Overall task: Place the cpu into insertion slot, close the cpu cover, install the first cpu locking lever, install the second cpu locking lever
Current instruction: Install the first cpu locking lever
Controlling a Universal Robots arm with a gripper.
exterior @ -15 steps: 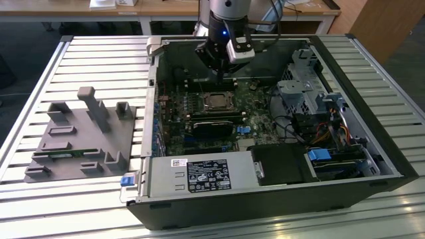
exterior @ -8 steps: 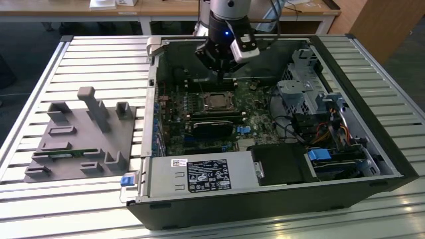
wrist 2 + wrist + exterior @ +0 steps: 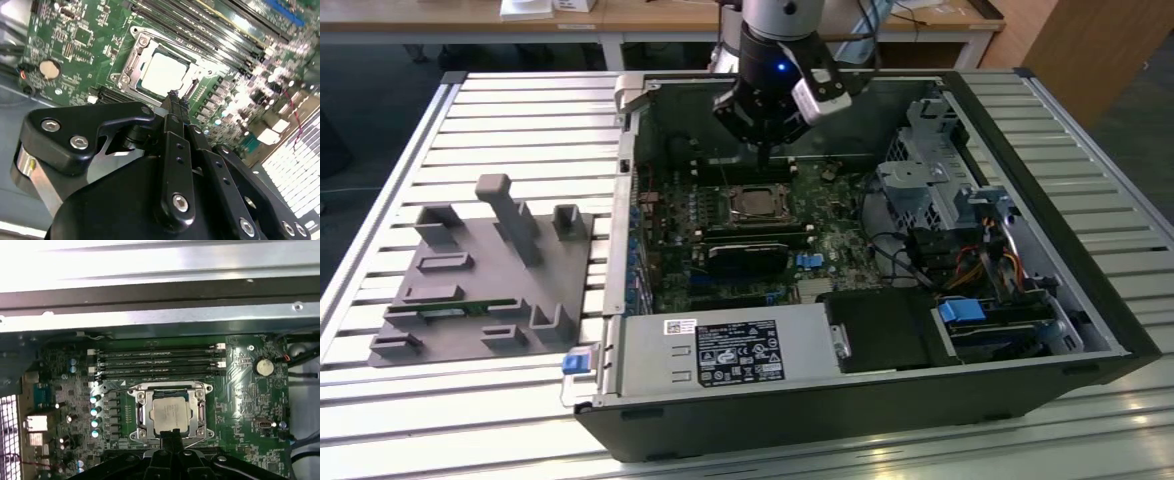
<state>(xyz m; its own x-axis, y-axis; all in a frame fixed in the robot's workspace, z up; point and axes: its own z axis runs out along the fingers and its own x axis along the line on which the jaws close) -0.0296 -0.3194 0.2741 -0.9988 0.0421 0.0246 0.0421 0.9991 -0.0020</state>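
Hangs above the open computer case (image 3: 1067, 330) with the gripper (image 3: 770, 152) pinched closed, fingertips (image 3: 172, 96) pressed together and gripping nothing. Places the cpu (image 3: 754, 203) at six o'clock from that tool in the exterior view, near but apart. Shows, in both wrist views, the closed tip aimed at the socket's nearest edge and stopping just short of it, with the chip lying flat and square in the insertion slot (image 3: 167, 394) on the green motherboard (image 3: 245, 405). Reads the cpu cover (image 3: 141, 410) as lowered around the chip, the pale metal top bare through the cut-out; cannot tell whether clamped down. Offers no long axis on the square chip; takes direction instead from the far memory slots (image 3: 157, 360), long axes parallel to the socket's far edge, beyond the chip from the tool. Counts one gripper, one cpu, one cover, one socket, two banks of memory slots and one round coin cell (image 3: 263, 366). Leaves a grey fixture block (image 3: 480, 290) at nine o'clock from the case on the slatted table (image 3: 520, 110), well apart from the work.
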